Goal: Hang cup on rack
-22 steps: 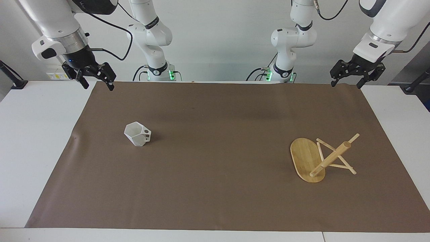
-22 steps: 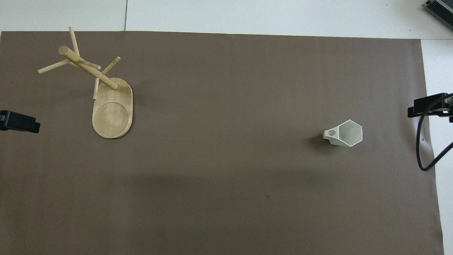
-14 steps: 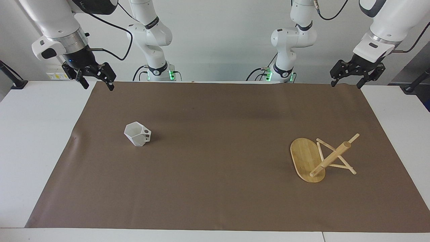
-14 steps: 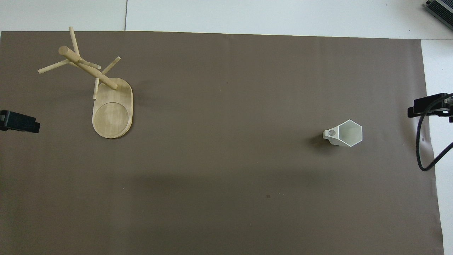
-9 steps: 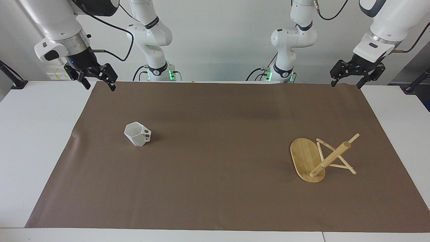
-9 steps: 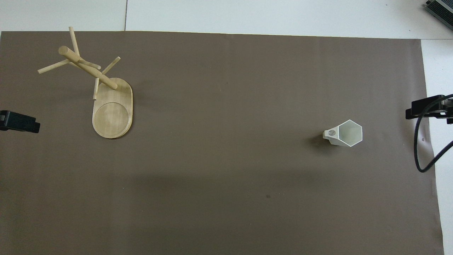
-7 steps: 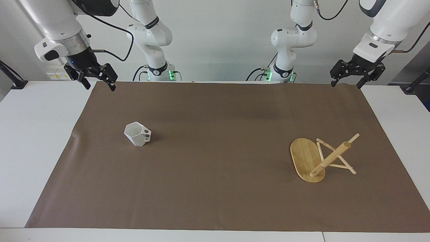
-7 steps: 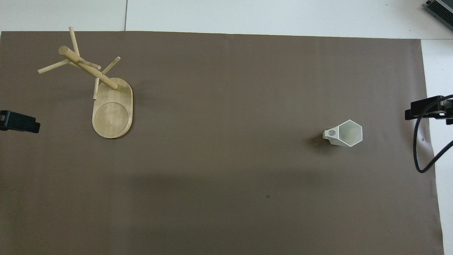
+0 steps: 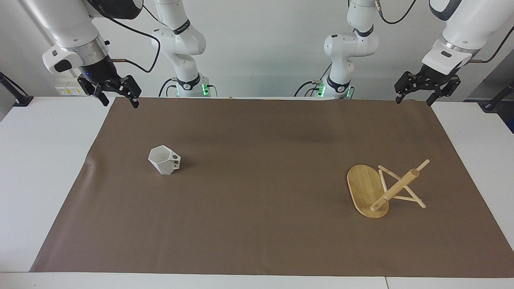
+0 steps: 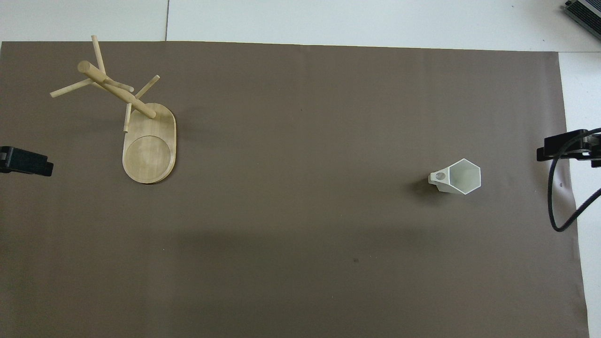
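Observation:
The cup (image 9: 164,159) is a white faceted mug. It stands upright on the brown mat toward the right arm's end, its handle pointing toward the table's middle; it also shows in the overhead view (image 10: 459,177). The rack (image 9: 380,189) is a bamboo mug tree with an oval base, standing toward the left arm's end; it also shows in the overhead view (image 10: 141,126). My right gripper (image 9: 119,103) is open and empty in the air over the mat's side edge, about halfway along. My left gripper (image 9: 413,101) is open and empty over the mat's opposite side edge, where it waits.
The brown mat (image 9: 265,180) covers most of the white table (image 9: 40,168). A black cable (image 10: 558,206) hangs from the right arm over the mat's edge. Both arm bases stand at the robots' edge of the table.
My right gripper has shifted slightly toward the table's middle. The cup, the rack and the left gripper have not moved.

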Robot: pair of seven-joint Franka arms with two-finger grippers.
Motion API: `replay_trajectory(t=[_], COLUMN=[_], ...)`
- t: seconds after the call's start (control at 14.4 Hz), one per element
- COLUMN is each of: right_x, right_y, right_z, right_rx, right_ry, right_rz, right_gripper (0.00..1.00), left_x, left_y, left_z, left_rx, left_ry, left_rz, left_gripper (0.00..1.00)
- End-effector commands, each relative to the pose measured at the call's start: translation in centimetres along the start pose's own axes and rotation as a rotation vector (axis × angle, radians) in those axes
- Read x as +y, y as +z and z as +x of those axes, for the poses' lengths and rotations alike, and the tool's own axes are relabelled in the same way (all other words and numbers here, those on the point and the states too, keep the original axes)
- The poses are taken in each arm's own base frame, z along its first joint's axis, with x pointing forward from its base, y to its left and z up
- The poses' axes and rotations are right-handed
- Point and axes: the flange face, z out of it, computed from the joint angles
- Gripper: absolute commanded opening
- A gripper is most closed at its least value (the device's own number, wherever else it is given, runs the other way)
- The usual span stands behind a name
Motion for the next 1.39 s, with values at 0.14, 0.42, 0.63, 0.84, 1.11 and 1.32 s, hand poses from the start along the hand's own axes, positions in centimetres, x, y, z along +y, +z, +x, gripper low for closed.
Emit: replay_trajectory(t=[0.14,0.42,0.63,0.84,1.11,1.32], right_x=[0.2,0.5,0.5,0.6,0.4,0.6], right_y=[0.0,0.1,2.1,6.3,9.0,10.6], right_z=[-0.6,-0.7,-2.3,-4.2,-4.0,-3.1], right_rx=[0.018,0.012,-0.016,0.044,0.055,0.064], right_ry=[-0.02,-0.012,-0.025,-0.024,-0.066,-0.122], right_rz=[0.016,0.018,0.014,0.008,0.007,0.006], right_gripper=[1.0,1.0,1.0,1.0,1.0,1.0], left_x=[-0.1,-0.1,-0.1,-0.1,-0.1,-0.1], left_y=[-0.1,0.0,-0.1,-0.1,0.0,0.0], left_z=[-1.0,-1.0,-1.0,-1.0,-1.0,-1.0], left_rx=[-0.008,-0.009,-0.008,-0.008,-0.009,-0.009], left_ry=[0.002,0.002,0.002,0.002,0.002,0.002], left_rz=[0.011,0.011,0.011,0.011,0.011,0.011], left_gripper=[1.0,1.0,1.0,1.0,1.0,1.0])
